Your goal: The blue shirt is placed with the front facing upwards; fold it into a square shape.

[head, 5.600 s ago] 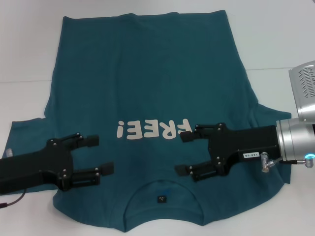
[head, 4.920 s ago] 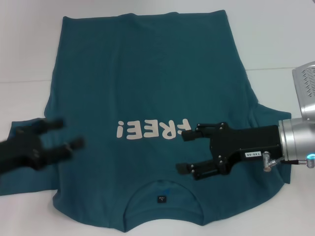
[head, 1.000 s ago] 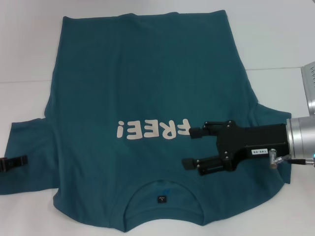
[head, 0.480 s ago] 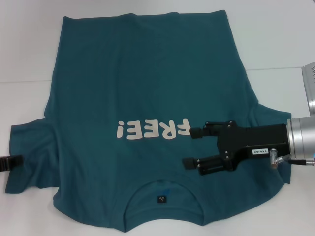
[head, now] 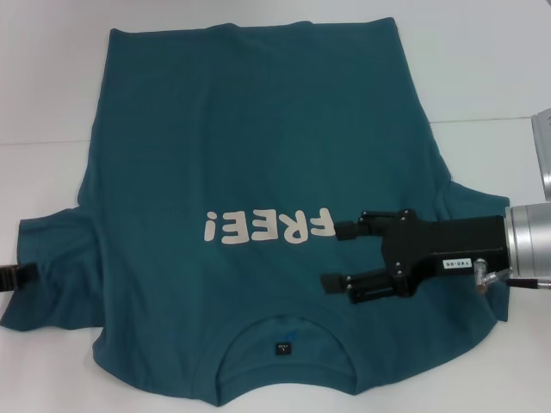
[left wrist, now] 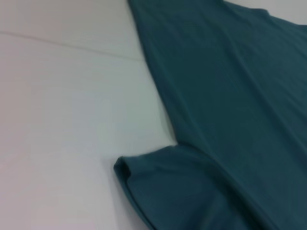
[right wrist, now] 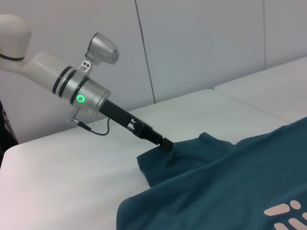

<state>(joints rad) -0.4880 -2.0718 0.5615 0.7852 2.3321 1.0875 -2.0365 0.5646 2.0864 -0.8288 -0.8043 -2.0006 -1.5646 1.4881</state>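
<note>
A large dark teal-blue short-sleeved cotton shirt [head: 250,172] lies spread face-up on the white tabletop [head: 43,86]. Its round collar and small dark neck label sit at the near edge, closest to the robot, and the hem lies at the far edge. Across the chest runs cream "FREE!" lettering [head: 269,227], upside down in the head view.

The left pincer [head: 24,277] is at the outer edge of the shirt's left sleeve, low on the tabletop. In the right wrist view its black fingers [right wrist: 163,142] are pressed together on the sleeve hem, and the cloth there is drawn up into a small peak with wrinkles running back toward the body of the shirt. In the left wrist view the sleeve edge shows as a rolled lip beside bare tabletop.

The right pincer [head: 342,256] hovers over the shirt's right chest, just beside the letter "F", near the collar. Its two black fingers are spread apart, pointing toward the shirt's middle, with nothing between them.
</note>
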